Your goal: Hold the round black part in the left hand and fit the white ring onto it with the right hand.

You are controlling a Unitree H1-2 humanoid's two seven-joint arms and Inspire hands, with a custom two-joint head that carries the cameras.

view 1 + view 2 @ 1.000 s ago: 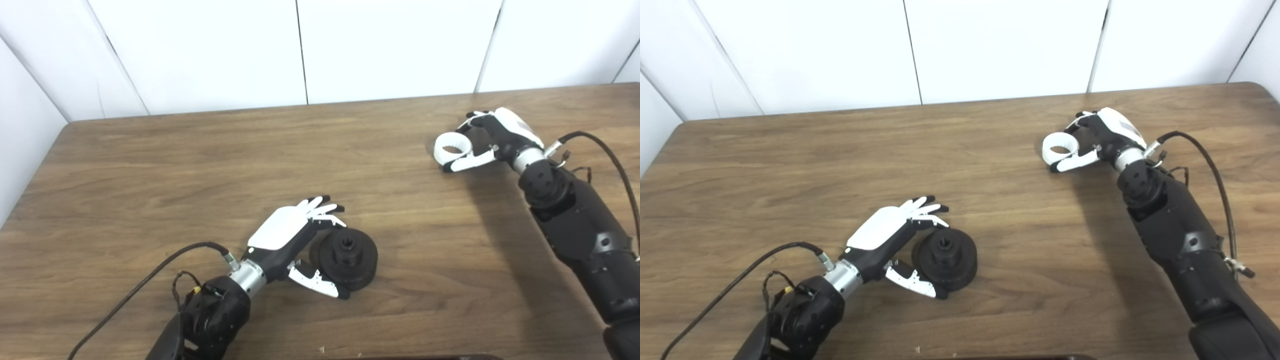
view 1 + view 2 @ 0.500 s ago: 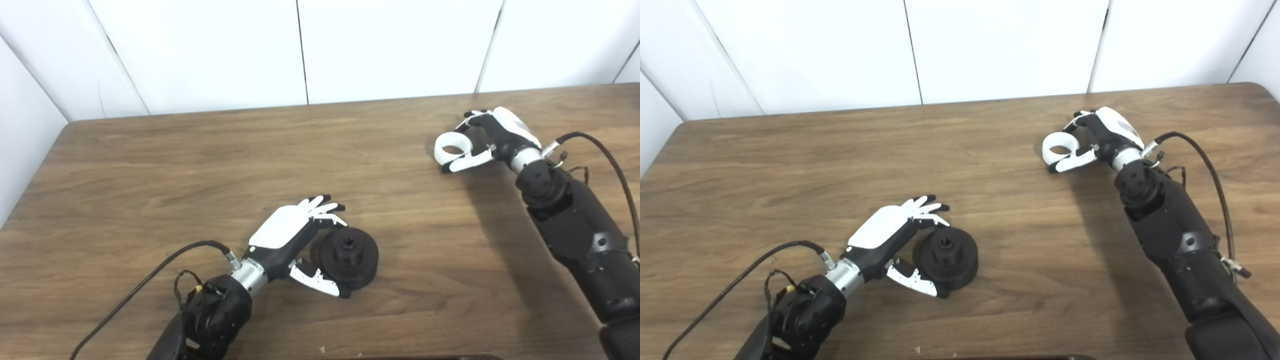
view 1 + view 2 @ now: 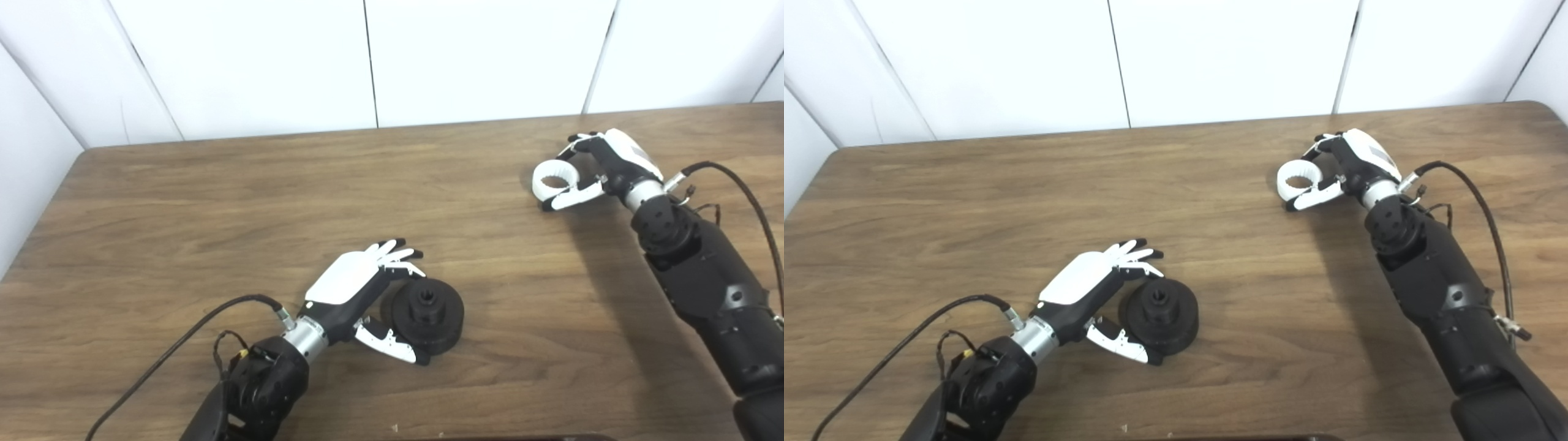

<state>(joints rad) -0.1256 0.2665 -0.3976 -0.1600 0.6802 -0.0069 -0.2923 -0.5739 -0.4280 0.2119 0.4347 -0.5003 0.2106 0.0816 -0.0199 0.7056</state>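
The round black part (image 3: pixel 427 315) lies flat on the wooden table (image 3: pixel 245 202), hub upward, near the front middle. My left hand (image 3: pixel 358 288) is open around its left side: the fingers (image 3: pixel 398 252) reach over its far edge and the thumb (image 3: pixel 392 346) lies along its near edge. At the far right the white ring (image 3: pixel 555 178) sits low at the table top between the fingers and thumb of my right hand (image 3: pixel 609 160), which is shut on it. Whether the ring still touches the table I cannot tell.
White wall panels (image 3: pixel 367 61) stand behind the table's far edge. Cables (image 3: pixel 184 337) trail from both wrists. Bare wood lies between the two hands.
My right hand has shifted slightly away from me, and the white ring has moved a little with it. The left hand and the black part have stayed where they were.
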